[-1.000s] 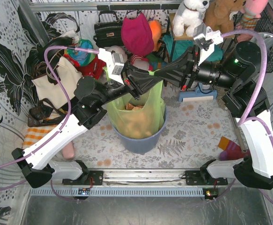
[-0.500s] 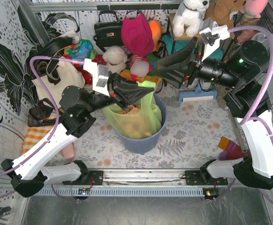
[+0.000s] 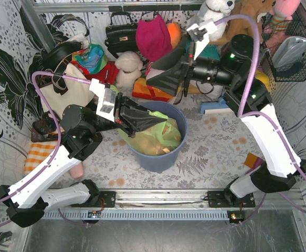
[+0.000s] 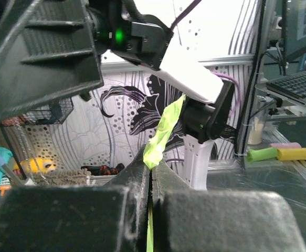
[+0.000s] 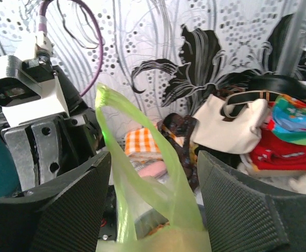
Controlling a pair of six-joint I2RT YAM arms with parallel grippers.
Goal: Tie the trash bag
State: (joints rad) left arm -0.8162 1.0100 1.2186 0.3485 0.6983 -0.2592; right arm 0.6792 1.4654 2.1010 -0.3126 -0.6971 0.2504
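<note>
Pinching bag [image 3: 162,137]: left gripper [image 4: 150,181], closed on its green strip.
Right gripper [image 5: 154,181]: wide open, nothing between its fingers.
Bag: inside bin [image 3: 158,161].

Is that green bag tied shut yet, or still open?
Still untied. The open right claw is empty, the left claw pinches a strip of the trash bag, and no knot shows.

No legible text, label, brand or number in any view
</note>
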